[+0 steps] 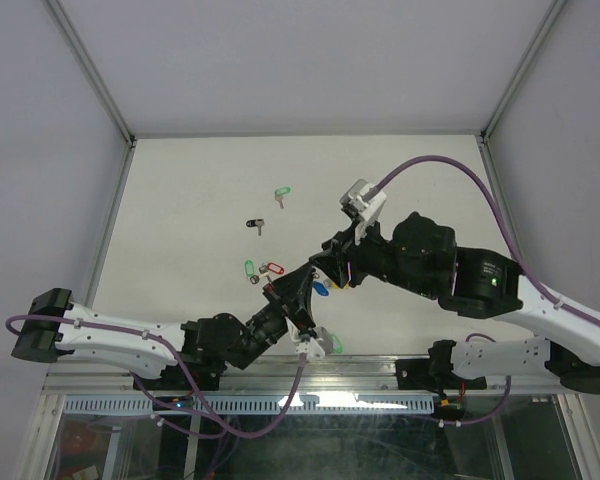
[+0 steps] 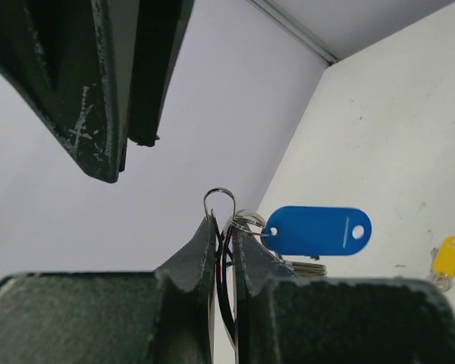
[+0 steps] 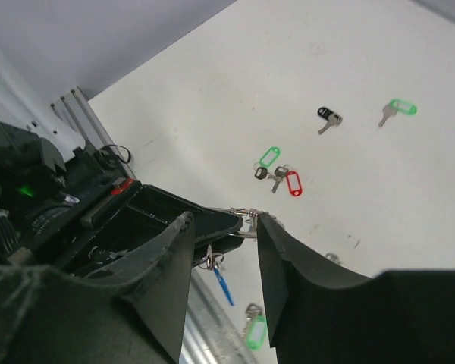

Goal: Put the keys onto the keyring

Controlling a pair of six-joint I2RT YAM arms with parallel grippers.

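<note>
Progress: partial. One blue-tagged key (image 2: pixel 318 230) hangs from the keyring (image 2: pixel 220 190); cannot tell whether others share it.

Left to do: red-tagged key (image 3: pixel 292 183), nearer green-tagged key (image 3: pixel 269 157), black-tagged key (image 3: pixel 328 116) and farther green-tagged key (image 3: pixel 400 108) lie loose on the table (image 3: pixel 409 212), all beyond the keyring and well apart from it.

Keyring: thin silver wire loop, upright, seemingly raised off the table. Left gripper (image 2: pixel 222 225) has its jaws closed tight on the wire, with the loop standing proud of the tips.

Right gripper (image 3: pixel 225 220): jaws parted, both off to one side of the keyring, gripping nothing visible.

Keys: small, silver, with oblong plastic tags.
</note>
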